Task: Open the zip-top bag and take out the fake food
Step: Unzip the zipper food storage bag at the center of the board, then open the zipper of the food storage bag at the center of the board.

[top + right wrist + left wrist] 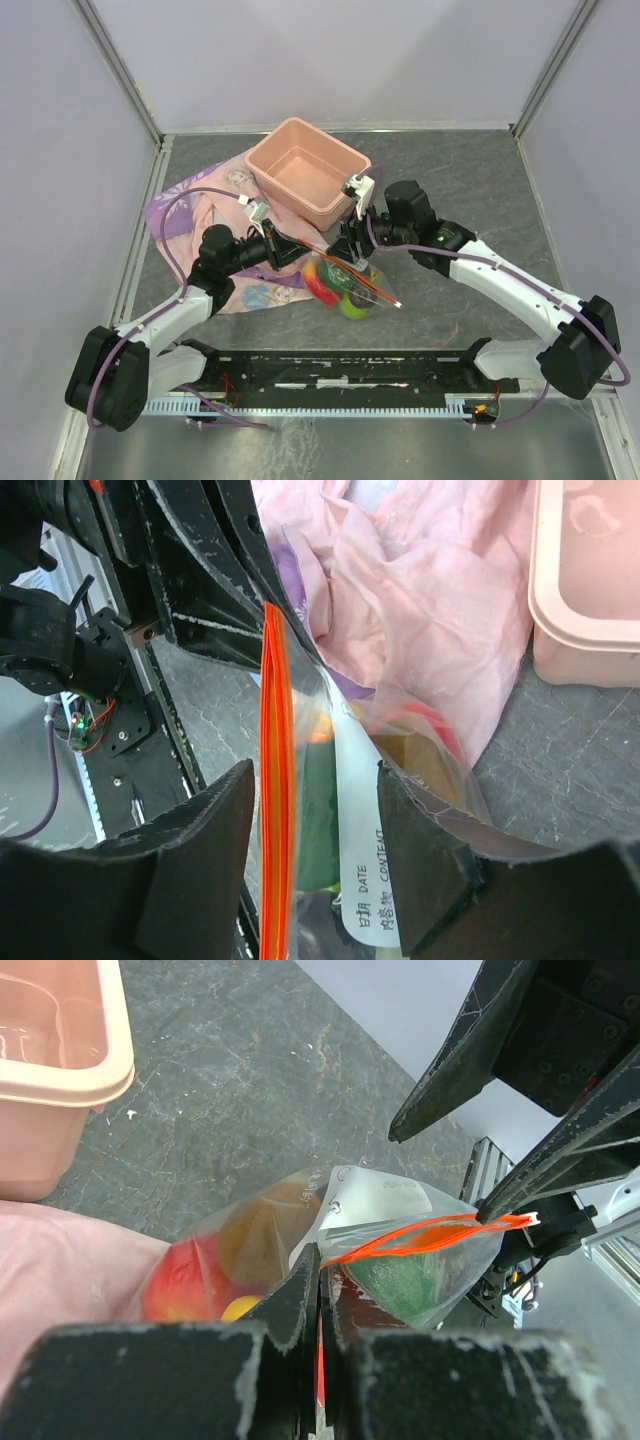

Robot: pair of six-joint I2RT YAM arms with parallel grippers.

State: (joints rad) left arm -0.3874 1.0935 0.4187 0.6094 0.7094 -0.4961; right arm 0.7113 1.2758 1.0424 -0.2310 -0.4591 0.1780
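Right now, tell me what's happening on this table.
Both arms are working on the zip-top bag. The left gripper is shut on one end of its orange zip strip, and the right gripper has its open jaws astride the strip further along. The strip looks zipped, with the fake food inside. The pink tub behind is empty, and a printed cloth lies beside the bag.

Fake food (325, 280) inside zip-top bag (352, 290) at counter (450, 180) centre, tub (307, 165) behind it, cloth (195, 205) left of both

fake food (182, 1285) hazy inside zip-top bag (392, 1200), tub (60, 1055) cropped by frame edge
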